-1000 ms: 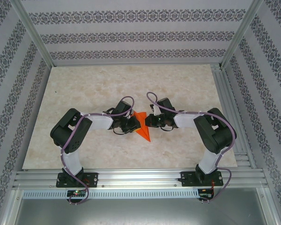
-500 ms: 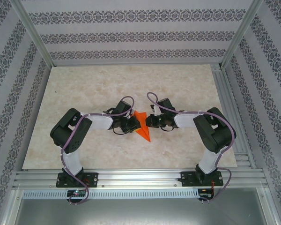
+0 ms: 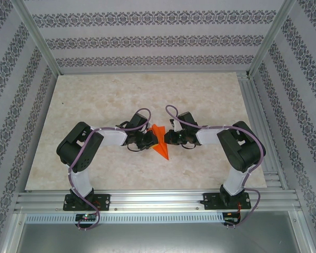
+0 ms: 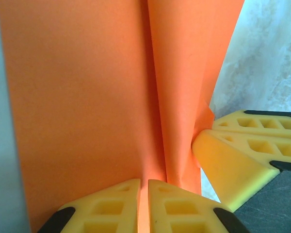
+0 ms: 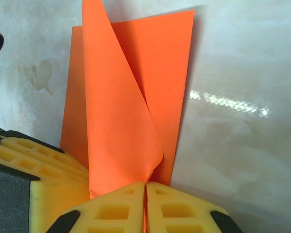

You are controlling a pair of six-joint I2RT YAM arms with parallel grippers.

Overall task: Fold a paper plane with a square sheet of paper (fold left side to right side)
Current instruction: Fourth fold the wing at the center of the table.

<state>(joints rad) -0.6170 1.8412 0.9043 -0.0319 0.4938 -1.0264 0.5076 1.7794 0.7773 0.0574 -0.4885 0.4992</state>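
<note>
Left claw (image 4: 144, 190): pads nearly together, about to pinch a raised crease of the orange paper (image 4: 87, 97). The fold runs straight up from between the pads.

Right claw (image 5: 145, 193): closed, clamping a curled flap of the paper (image 5: 121, 111). That flap stands up off the flat layers under it.

From above, left claw (image 3: 149, 139) is on the paper's left edge and right claw (image 3: 168, 138) on its right edge, tips almost meeting over it. The paper (image 3: 161, 146) is a folded dart shape between them, point toward my bases.

Under the paper is the desk (image 3: 95, 100), pale marbled beige and glossy. Around it stand an aluminium frame (image 3: 37, 39) and walls (image 3: 147, 39) of grey patterned stripes.
</note>
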